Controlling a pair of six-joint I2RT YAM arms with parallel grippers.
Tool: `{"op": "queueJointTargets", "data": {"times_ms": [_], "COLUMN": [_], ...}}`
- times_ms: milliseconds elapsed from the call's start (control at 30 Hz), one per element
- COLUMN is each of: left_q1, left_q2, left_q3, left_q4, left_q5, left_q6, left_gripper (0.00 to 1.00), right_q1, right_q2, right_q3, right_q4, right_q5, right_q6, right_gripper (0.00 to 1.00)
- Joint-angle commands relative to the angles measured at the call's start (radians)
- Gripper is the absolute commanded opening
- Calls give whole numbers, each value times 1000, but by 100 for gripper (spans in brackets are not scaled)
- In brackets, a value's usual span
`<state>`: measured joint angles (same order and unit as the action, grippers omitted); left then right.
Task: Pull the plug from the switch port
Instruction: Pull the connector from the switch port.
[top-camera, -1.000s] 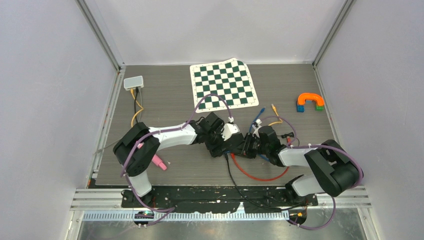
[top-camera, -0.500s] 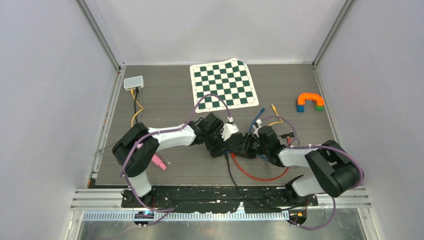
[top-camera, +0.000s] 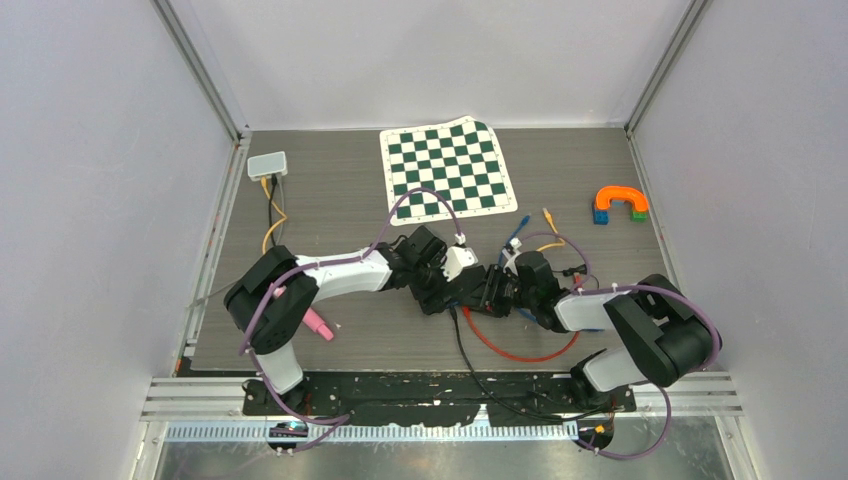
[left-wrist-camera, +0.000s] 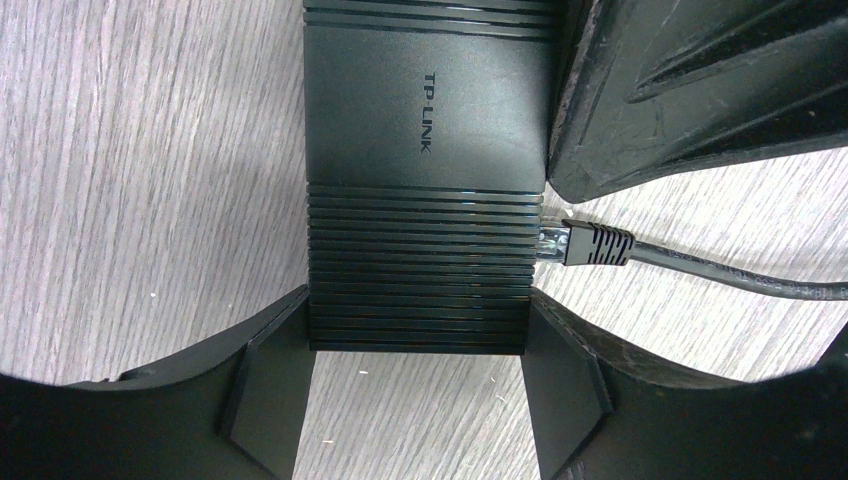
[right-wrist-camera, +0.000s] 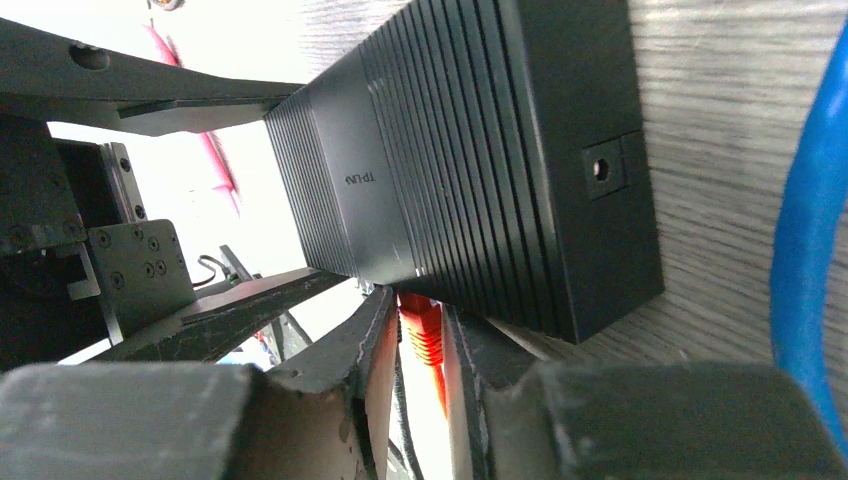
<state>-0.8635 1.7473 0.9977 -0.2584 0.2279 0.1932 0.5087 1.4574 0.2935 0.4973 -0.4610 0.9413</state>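
The black TP-Link switch (left-wrist-camera: 425, 150) lies flat on the table. My left gripper (left-wrist-camera: 418, 320) is shut on its near end, a pad on each side. A black plug (left-wrist-camera: 590, 243) with a black cable sits in a port on the switch's right side. In the right wrist view a red plug (right-wrist-camera: 420, 335) sits in a port on the switch (right-wrist-camera: 470, 170), and my right gripper (right-wrist-camera: 418, 315) is closing on it. From above, both grippers (top-camera: 455, 290) (top-camera: 492, 293) meet at mid-table and hide most of the switch. The red cable (top-camera: 510, 352) loops toward the near edge.
A green chessboard mat (top-camera: 450, 170) lies at the back. A white box (top-camera: 267, 165) with a yellow cable sits back left. An orange arch on blocks (top-camera: 620, 203) stands at the right, and a pink object (top-camera: 318, 325) beside the left arm. Loose blue cable (right-wrist-camera: 810, 250) runs right of the switch.
The right arm has edged slightly left toward the switch. The left arm and the switch have not moved.
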Motion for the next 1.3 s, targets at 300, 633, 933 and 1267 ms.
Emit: {"op": "queueJointTargets", "data": {"times_ms": [300, 633, 933, 1267], "left_q1": [-11, -11, -12, -12], "left_q2": [38, 38, 14, 23], "left_q3": [-47, -47, -83, -77], "left_q4": [-25, -21, 14, -1], "left_q5": [67, 75, 91, 66], "left_q6": [-28, -35, -64, -49], "left_gripper": [63, 62, 62, 61], "right_q1": [8, 7, 8, 8], "right_q2": [19, 26, 75, 33], "right_q3": [4, -33, -41, -6], "right_q4": [-185, -52, 44, -164], "right_q5": [58, 40, 81, 59], "right_q6": [-160, -75, 4, -182], "right_gripper": [5, 25, 29, 5]}}
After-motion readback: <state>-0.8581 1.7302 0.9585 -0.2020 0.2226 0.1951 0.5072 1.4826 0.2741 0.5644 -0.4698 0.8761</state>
